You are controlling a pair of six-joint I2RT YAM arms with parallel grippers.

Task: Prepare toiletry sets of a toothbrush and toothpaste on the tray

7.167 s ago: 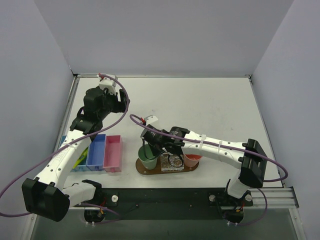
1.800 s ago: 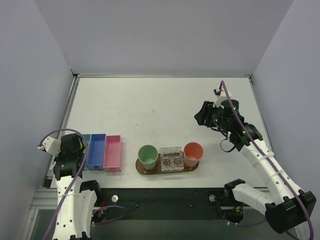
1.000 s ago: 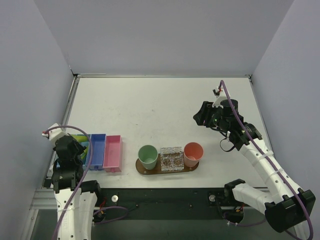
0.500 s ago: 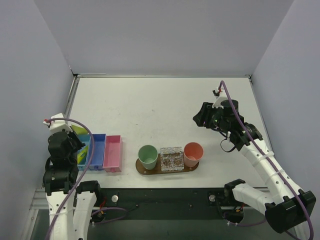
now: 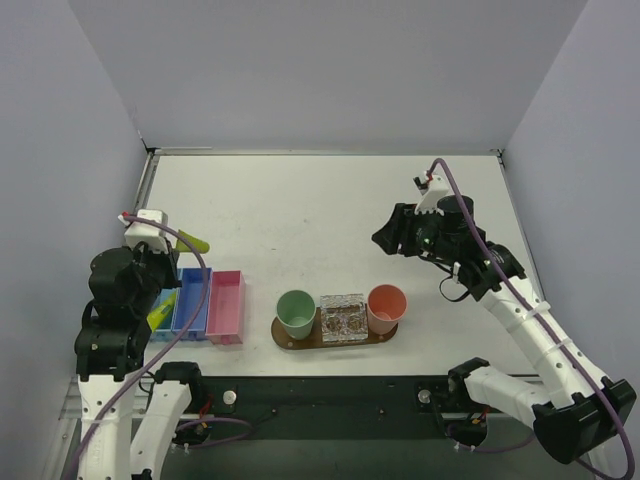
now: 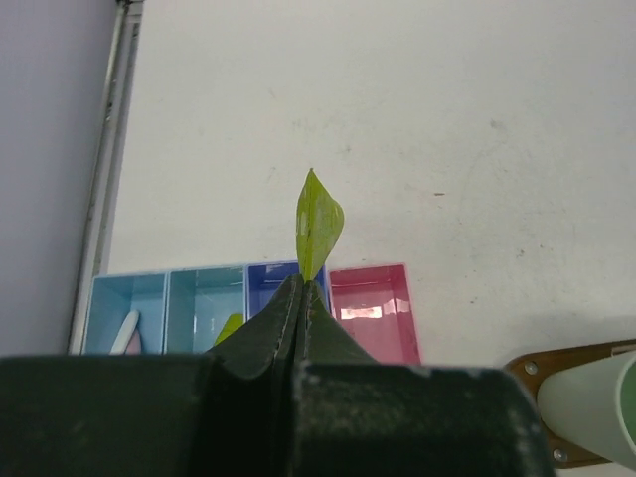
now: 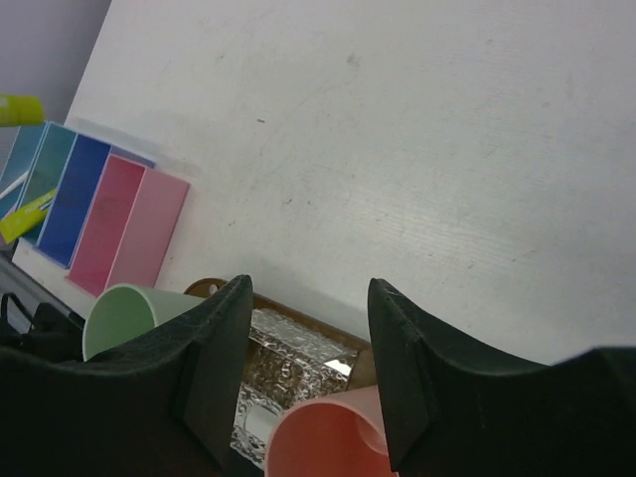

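My left gripper [image 6: 301,283] is shut on a yellow-green toothpaste tube [image 6: 318,224] and holds it in the air above the row of bins; from above the gripper [image 5: 172,236] sits left of the tube [image 5: 194,242]. The brown oval tray [image 5: 284,339] lies near the front edge and carries a green cup [image 5: 296,313], a clear glass [image 5: 342,318] and a salmon cup [image 5: 386,304]. My right gripper [image 5: 386,236] hangs open and empty, up behind the tray [image 7: 207,288]. A slim pale stick [image 6: 126,333] lies in the leftmost bin; I cannot tell if it is the toothbrush.
A blue bin [image 5: 192,300] and a pink bin [image 5: 226,304] stand left of the tray, with light-blue bins [image 6: 202,306] beside them. A second yellow-green tube [image 5: 160,310] lies in the bins. Side walls close in the table on the left and right.
My left arm has risen from the bins and moved away from the front edge, carrying the yellow-green tube. The right gripper has drifted slightly to the left.
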